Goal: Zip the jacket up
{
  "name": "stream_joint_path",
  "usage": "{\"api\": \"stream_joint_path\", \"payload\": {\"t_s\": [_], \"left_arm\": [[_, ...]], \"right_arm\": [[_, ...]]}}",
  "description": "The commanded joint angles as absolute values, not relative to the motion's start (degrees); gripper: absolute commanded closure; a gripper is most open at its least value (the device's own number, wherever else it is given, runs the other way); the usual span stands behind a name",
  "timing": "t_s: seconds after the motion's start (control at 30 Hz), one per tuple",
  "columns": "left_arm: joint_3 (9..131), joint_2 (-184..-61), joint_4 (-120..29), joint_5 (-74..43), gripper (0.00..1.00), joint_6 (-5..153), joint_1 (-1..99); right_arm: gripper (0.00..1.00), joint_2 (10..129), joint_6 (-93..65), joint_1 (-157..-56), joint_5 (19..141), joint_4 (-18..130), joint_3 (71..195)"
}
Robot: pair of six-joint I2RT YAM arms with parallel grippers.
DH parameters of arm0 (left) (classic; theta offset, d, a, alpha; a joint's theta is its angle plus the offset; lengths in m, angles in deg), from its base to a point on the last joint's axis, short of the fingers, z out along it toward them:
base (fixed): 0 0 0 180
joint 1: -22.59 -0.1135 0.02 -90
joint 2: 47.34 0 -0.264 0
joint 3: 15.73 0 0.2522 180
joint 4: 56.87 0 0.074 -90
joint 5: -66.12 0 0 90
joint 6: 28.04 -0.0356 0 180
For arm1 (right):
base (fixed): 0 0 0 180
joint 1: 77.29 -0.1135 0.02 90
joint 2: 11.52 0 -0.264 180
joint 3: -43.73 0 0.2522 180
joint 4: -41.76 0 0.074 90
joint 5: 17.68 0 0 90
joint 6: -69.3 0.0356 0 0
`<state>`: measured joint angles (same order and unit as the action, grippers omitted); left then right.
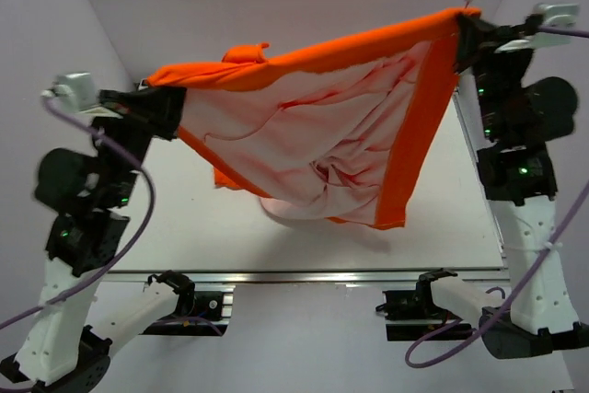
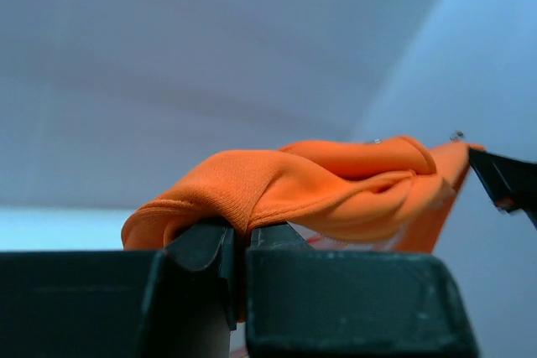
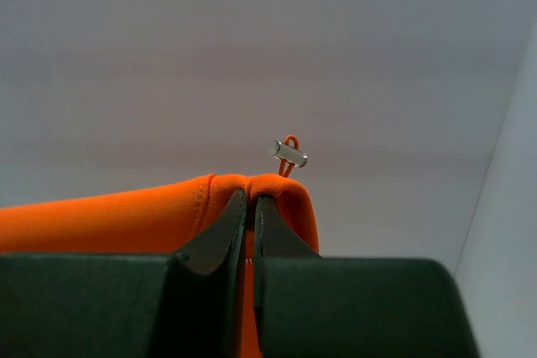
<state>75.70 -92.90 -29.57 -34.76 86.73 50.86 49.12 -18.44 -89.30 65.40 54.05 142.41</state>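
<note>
The orange jacket (image 1: 322, 135) hangs stretched in the air between my two grippers, its pale pinkish lining facing the top camera and its lower part drooping above the table. My left gripper (image 1: 170, 109) is shut on an orange edge at the jacket's left end; the left wrist view shows the bunched fabric (image 2: 277, 190) pinched between the jaws (image 2: 237, 236). My right gripper (image 1: 465, 29) is shut on the top right corner; the right wrist view shows the orange hem (image 3: 168, 211) clamped in the jaws (image 3: 250, 207), with a small silver cord toggle (image 3: 289, 153) just above. The zipper is not clearly visible.
The white table (image 1: 460, 200) lies beneath the hanging jacket. Grey walls enclose the space at the back and both sides. An aluminium rail (image 1: 304, 275) runs along the table's near edge, with both arm bases mounted below it.
</note>
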Motion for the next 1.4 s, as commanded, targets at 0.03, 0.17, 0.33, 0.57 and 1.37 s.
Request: {"api": "stream_joint_path", "payload": {"t_s": [0.03,0.17,0.33,0.57,1.37], "left_arm": [[93.4,-92.9,-33.8,-28.0,1.00,83.0,50.3],[113.1,-100.4,-26.8,-24.0,1.00,82.3,50.3],[126.2,-104.4,-26.5,-19.7,1.00,83.2,48.9],[116.6,-103.8,-29.2,-26.8,1.00,83.3,45.4],[53.3,-115.5,-35.0,-48.4,1.00,90.2,44.6]], "right_arm": [[1.00,49.8,-27.2,-88.1,54.1,49.8,159.7],[1.00,54.2,-31.9,-88.1,49.6,50.6,174.2],[1.00,55.1,-34.3,-88.1,50.5,50.4,180.7],[1.00,57.6,-35.0,-88.1,51.7,50.7,177.5],[1.00,93.2,-23.9,-85.6,57.2,49.5,148.2]]}}
